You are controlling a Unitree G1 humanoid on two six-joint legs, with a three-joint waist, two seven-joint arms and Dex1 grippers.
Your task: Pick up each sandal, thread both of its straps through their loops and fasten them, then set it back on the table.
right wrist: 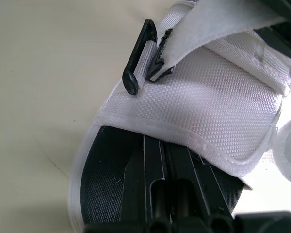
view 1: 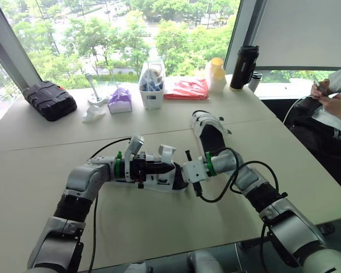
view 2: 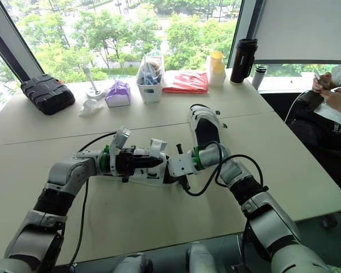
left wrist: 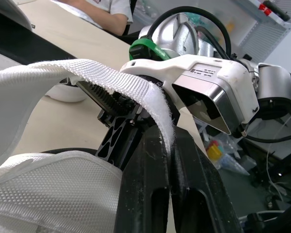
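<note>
On the pale beige table, left of centre, the left gripper was pinching the white woven strap of a white mesh sandal with a black footbed. Its fingers were clamped on the strap's fuzzy end, which arched up over the shoe. The sandal sat near the table's middle, between the two grippers. A black plastic loop stood up at the edge of its white upper. At the sandal's right end we saw the right gripper, with its fingers pressed together against the footbed. Farther right and back, a second white sandal lay apart on the table.
</note>
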